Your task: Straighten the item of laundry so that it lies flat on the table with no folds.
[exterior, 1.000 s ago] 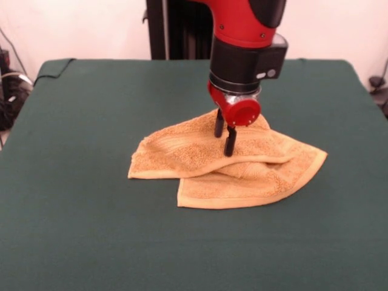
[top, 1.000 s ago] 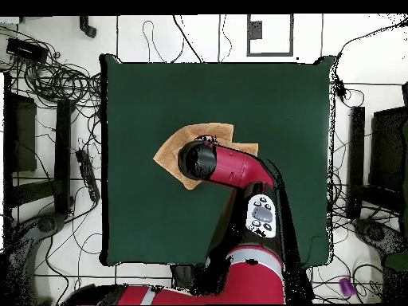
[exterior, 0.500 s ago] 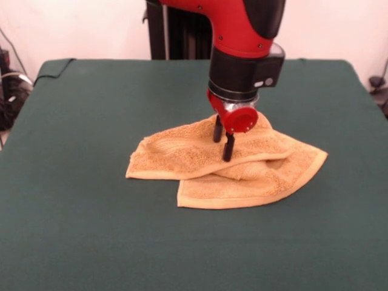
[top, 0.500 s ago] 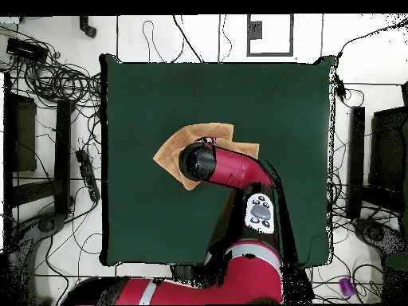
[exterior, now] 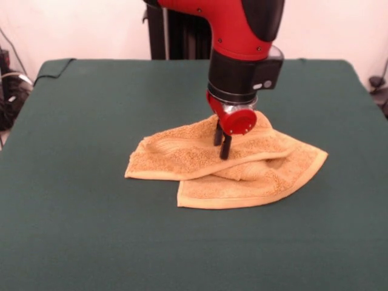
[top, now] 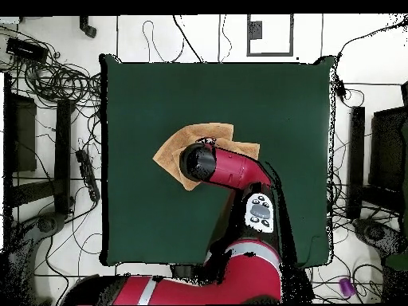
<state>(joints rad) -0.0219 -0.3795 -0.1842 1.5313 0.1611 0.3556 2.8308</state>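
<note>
With its fingers slightly apart, the gripper (exterior: 222, 145) presses into the folded towel (exterior: 224, 167) at the middle of the table (exterior: 79, 121), and closing here may pinch both layers together.

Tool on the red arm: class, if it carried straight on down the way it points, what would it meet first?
The tool points straight down at the towel; it would likely meet the folded upper layer first, then the table.
</note>
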